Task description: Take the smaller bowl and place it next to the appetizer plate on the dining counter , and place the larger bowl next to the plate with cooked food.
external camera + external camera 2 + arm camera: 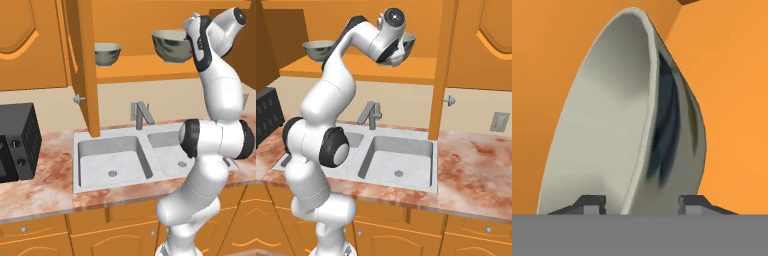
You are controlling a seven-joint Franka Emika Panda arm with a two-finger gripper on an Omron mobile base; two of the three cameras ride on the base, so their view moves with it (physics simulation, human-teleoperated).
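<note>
Two bowls stand on the open cabinet shelf (pixel 145 71). The smaller bowl (pixel 107 53) (pixel 317 50) sits to the left, apart from the arm. The larger bowl (pixel 171 45) (pixel 409 42) is at the right, with my hand right against it. In the hand view its cream inside and dark mottled outside (pixel 672 130) loom close and tilted. My gripper (pixel 643 205) is open, and its fingertips (pixel 592 204) straddle the bowl's rim, one inside and one outside. The dining counter and the blue plate with cooked food are out of view.
An open orange cabinet door (pixel 82 65) hangs left of the shelf, over the counter. Below are a double sink (pixel 112 162), a faucet (pixel 141 116) and the marbled counter (pixel 476 160). A black microwave (pixel 17 142) stands at the far left.
</note>
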